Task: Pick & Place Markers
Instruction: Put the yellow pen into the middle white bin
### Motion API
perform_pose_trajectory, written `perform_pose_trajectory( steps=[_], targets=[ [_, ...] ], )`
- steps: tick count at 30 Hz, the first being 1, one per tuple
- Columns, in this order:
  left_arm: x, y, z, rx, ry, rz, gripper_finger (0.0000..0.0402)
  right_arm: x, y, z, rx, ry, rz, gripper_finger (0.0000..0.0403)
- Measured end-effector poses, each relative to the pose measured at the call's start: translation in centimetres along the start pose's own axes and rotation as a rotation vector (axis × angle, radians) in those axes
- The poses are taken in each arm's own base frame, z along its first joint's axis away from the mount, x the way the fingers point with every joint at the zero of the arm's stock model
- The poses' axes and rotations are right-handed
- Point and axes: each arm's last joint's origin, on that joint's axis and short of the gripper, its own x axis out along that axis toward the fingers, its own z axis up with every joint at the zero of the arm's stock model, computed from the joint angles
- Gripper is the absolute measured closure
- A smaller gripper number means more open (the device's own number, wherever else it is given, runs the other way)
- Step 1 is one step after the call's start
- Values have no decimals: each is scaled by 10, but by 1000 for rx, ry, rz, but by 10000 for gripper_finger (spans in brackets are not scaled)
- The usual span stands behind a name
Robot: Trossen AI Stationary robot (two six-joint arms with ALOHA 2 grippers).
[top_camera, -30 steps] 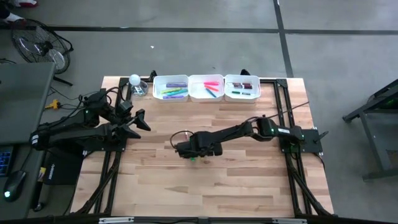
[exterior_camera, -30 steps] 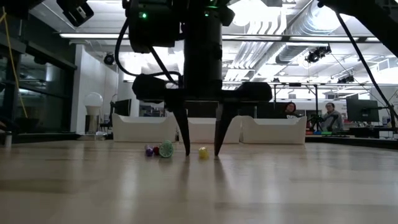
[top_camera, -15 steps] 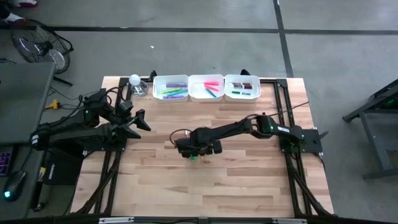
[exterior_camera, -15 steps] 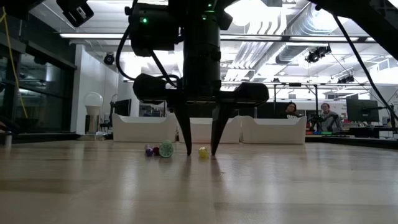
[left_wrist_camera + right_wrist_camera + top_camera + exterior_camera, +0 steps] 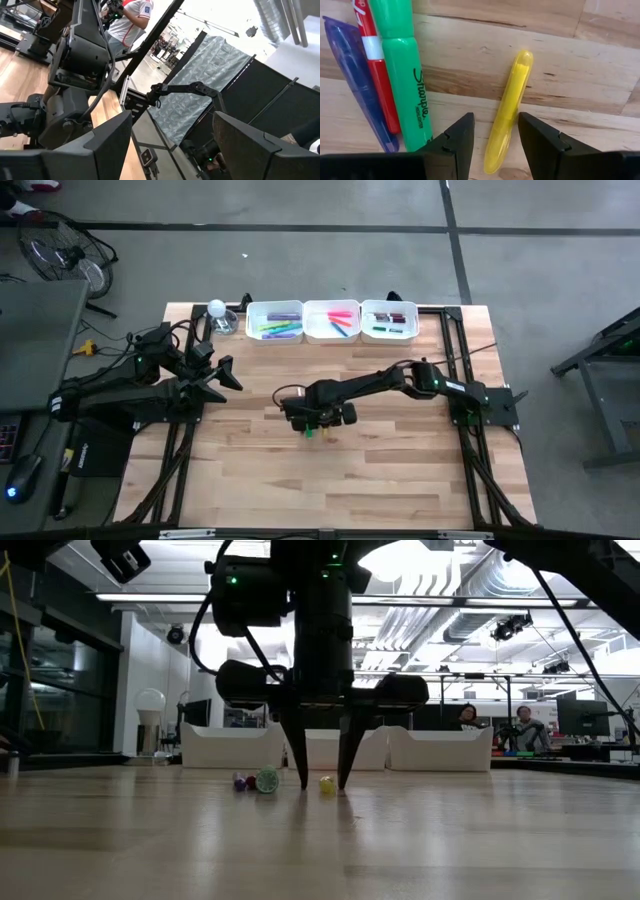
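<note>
**Right gripper straddling the yellow marker at mid-table**

The table (image 5: 400, 480) is a light wood slab. Three white trays (image 5: 331, 321) sit in a row along its far edge, each holding markers (image 5: 276, 327) of mixed colours.

The left arm (image 5: 130, 395) waits over the table's left edge. Its gripper (image 5: 224, 374) points toward the centre with the fingers spread wide, holding nothing.

The right arm (image 5: 400, 385) reaches across to mid-table. Its gripper (image 5: 320, 783) points straight down, fingertips (image 5: 455, 142) at the wood. The fingers stand apart, one on each side of a yellow marker (image 5: 509, 110). No firm clamp on it shows.

Four markers lie loose on the wood there. Beside the yellow one lies a green marker (image 5: 405, 75). A red marker (image 5: 372, 65) lies against it, and a blue marker (image 5: 355, 82) against the red.
</note>
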Motion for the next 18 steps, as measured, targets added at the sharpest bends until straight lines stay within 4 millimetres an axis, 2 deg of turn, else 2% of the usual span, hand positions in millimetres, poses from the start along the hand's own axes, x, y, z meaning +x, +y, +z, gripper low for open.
perform_pose_trajectory(
  steps=[8, 18],
  targets=[
    [0, 0, 0, -2, 0, 0, 126, 0, -1, 6, 5, 0, -8, 274],
    [0, 0, 0, -2, 0, 0, 126, 0, -2, 8, -3, -39, -21, 358]
  ],
)
